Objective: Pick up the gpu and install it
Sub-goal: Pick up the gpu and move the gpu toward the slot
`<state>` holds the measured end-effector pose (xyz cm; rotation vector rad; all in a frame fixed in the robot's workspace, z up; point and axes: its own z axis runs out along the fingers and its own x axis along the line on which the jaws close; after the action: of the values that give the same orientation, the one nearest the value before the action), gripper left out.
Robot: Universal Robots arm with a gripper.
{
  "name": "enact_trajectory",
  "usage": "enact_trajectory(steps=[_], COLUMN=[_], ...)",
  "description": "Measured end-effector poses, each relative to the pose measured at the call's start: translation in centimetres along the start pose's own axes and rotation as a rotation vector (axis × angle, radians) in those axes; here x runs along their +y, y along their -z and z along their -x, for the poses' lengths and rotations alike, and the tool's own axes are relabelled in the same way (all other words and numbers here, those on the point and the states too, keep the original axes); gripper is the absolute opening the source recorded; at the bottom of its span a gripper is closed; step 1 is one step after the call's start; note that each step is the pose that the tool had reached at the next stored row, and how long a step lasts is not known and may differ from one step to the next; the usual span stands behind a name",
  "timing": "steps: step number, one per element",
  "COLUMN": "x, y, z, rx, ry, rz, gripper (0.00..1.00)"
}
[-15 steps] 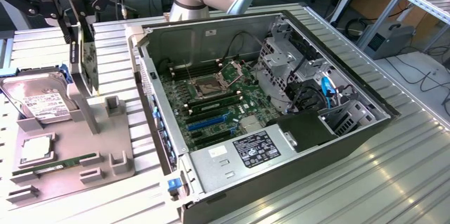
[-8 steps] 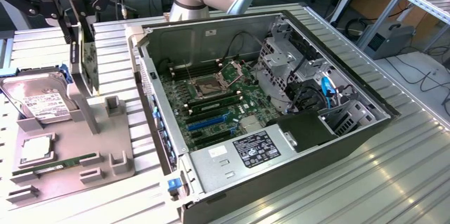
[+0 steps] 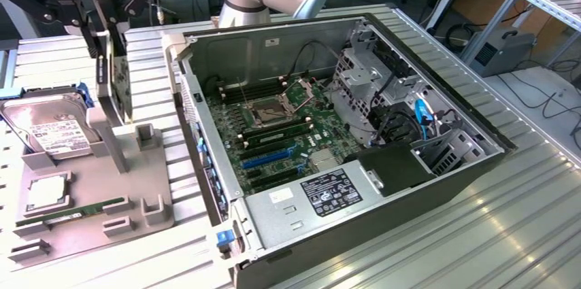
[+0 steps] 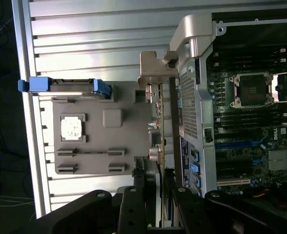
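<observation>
GPU (image 4: 160, 127) is pinched edge-on between the gripper (image 4: 156, 179) fingers, silver bracket (image 4: 154, 73) at the far end. It hangs over the gray tray (image 3: 100, 166), beside the open case (image 3: 382, 234).

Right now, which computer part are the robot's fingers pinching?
The gpu, the thin dark card standing on edge between the fingers. The hard drive, square chip and green memory stick lie untouched on the grey tray.
</observation>
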<state>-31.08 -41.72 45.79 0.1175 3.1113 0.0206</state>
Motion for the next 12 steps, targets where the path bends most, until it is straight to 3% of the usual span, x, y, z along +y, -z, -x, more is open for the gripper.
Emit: enact_trajectory(steps=[12], x=[-0.38], y=[-0.28], z=[0.45], rx=[0.0000], ry=[0.000], rz=[-0.0001], gripper=[0.27])
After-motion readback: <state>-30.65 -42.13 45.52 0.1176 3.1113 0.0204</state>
